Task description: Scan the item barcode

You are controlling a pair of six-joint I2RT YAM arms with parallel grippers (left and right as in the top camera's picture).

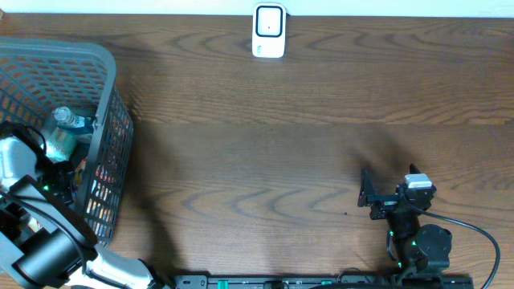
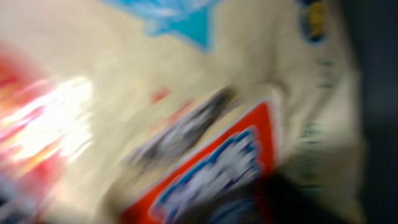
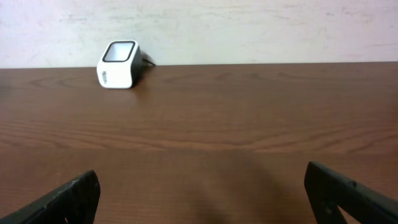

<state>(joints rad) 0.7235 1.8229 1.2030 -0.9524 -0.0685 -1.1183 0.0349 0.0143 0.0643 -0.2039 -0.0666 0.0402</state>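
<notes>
Table: brown wood, seen from above.
Basket: grey mesh, at the table's left edge.
Left gripper: reached down into the basket; whether its jaws gripped anything could not be told.
Right gripper: near the table's front right, jaws wide apart, holding nothing.
Packet: cream with a red and blue label, blurred, filling the left wrist view.
Scanner: white, at the far edge, well apart from the basket.
Bottle: clear, inside the basket.

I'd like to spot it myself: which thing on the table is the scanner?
Follow the wooden table to its far edge. Near the middle stands the scanner, a small white box with a dark-framed window. It stands alone, far from the grey basket at the left.
</notes>
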